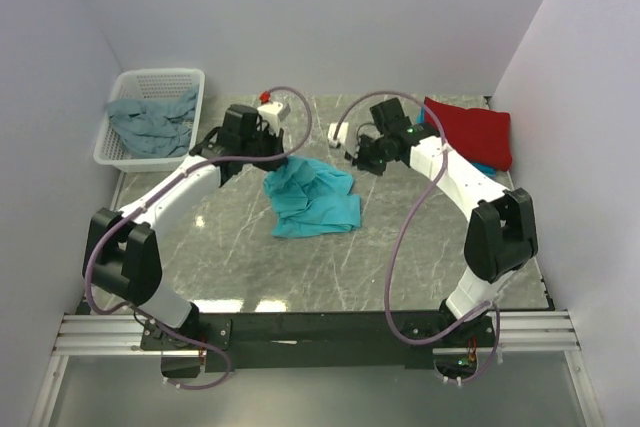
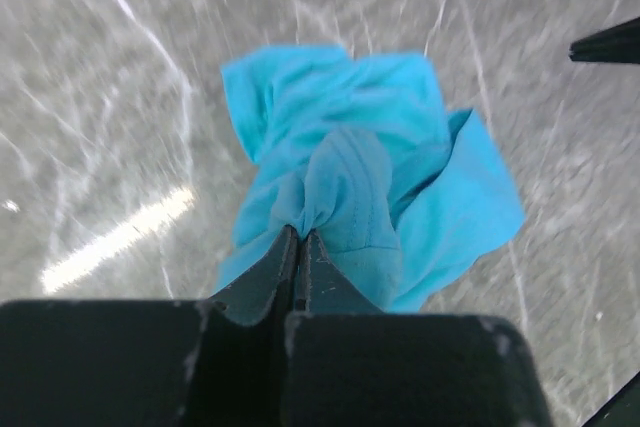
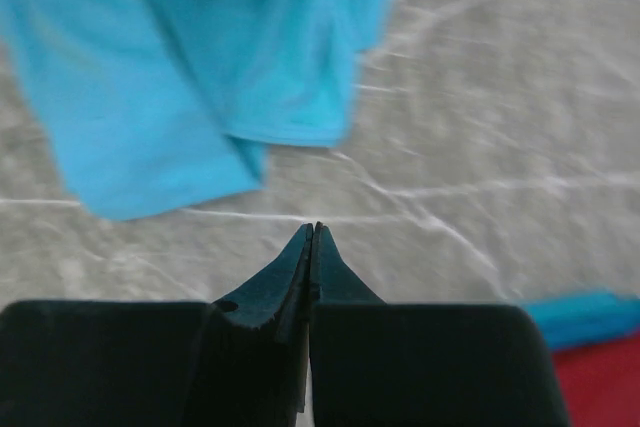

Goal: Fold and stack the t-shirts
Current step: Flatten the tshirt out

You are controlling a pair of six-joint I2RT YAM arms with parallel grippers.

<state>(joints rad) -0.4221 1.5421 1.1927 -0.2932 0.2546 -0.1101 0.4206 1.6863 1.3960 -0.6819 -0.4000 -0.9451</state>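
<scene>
A bright turquoise t-shirt [image 1: 312, 198] lies crumpled at the table's middle. My left gripper [image 1: 268, 147] is shut on a bunched fold of it [image 2: 340, 197], holding that part up while the rest hangs down onto the table. My right gripper [image 1: 352, 153] is shut and empty, above bare table just right of the shirt [image 3: 180, 77]. A red t-shirt [image 1: 470, 132] lies folded at the back right on top of a turquoise-blue one [image 1: 484, 166]; both show at the right wrist view's lower right corner [image 3: 590, 377]. A grey-blue t-shirt [image 1: 150, 122] sits in the basket.
A white perforated basket [image 1: 190, 79] stands at the back left corner. Walls close the table on the left, back and right. The marble table top [image 1: 400, 257] runs to the front edge by the arm bases.
</scene>
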